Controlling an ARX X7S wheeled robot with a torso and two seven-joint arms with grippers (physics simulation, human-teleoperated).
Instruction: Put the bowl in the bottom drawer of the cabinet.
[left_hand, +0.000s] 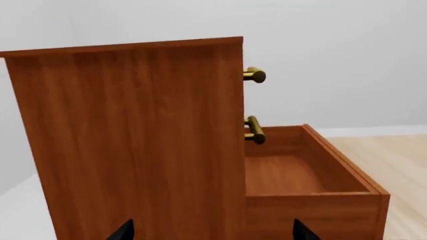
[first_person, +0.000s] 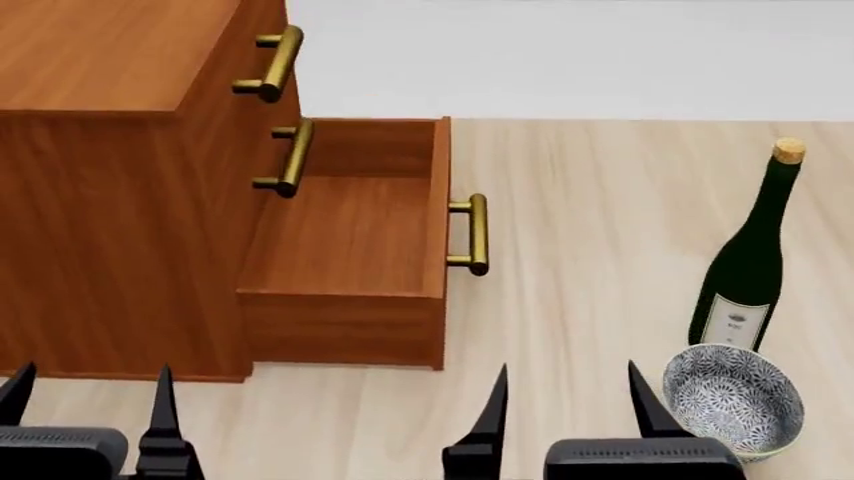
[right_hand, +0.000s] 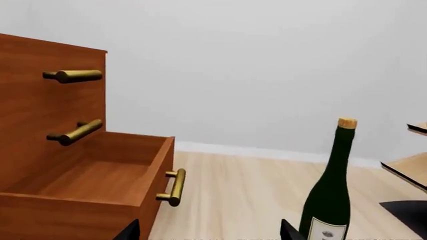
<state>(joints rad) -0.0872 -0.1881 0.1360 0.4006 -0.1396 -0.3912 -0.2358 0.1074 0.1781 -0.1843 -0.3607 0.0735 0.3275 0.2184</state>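
Note:
The blue-and-white bowl (first_person: 734, 400) stands upright on the pale wood floor at the head view's lower right, just right of my right gripper (first_person: 567, 385). That gripper is open and holds nothing. The cabinet (first_person: 107, 190) stands at the left with its bottom drawer (first_person: 350, 235) pulled out and empty, its brass handle (first_person: 470, 235) facing right. My left gripper (first_person: 91, 392) hangs open in front of the cabinet's side (left_hand: 133, 140). The left wrist view shows the open drawer (left_hand: 287, 175), and the right wrist view shows it too (right_hand: 93, 180). The bowl is out of both wrist views.
A tall green bottle (first_person: 747, 260) with a cork stands just behind the bowl, also in the right wrist view (right_hand: 330, 200). The two upper drawers are shut, with brass handles (first_person: 274, 65) sticking out. A pale wood rack (right_hand: 407, 170) on a black base (right_hand: 407, 210) stands to the right of the bottle.

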